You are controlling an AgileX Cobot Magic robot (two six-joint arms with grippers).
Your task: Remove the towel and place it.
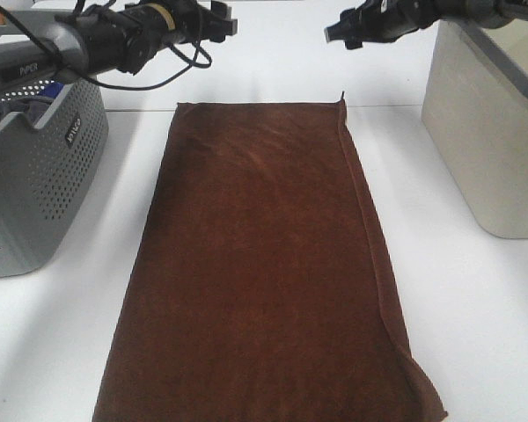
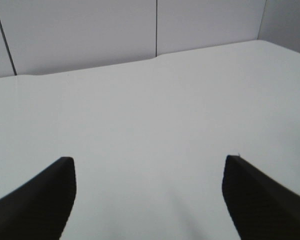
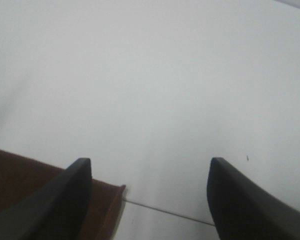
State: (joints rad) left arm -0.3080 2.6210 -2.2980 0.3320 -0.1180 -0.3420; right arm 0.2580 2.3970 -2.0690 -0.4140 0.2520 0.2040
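Exterior high view: the large dark brown plush towel point(image 1: 264, 272) lies flat on the white table point(image 1: 475, 308) — both black grippers, left point(image 1: 222, 21) and right point(image 1: 339, 35), hover beyond its far edge, jaws spread wide, holding nothing.

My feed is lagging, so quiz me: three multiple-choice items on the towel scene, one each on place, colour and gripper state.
1. Where does the towel lie?
A. flat on the table
B. in the grey basket
C. over the beige bin

2. What colour is the towel?
A. blue
B. dark brown
C. white

3. How are the left gripper and right gripper?
A. both shut on the towel
B. one holds the towel
C. both open, holding nothing

Answers: 1 A, it is spread between basket and bin; 2 B, the high view shows it brown; 3 C, both wrist views show parted fingers with nothing between.
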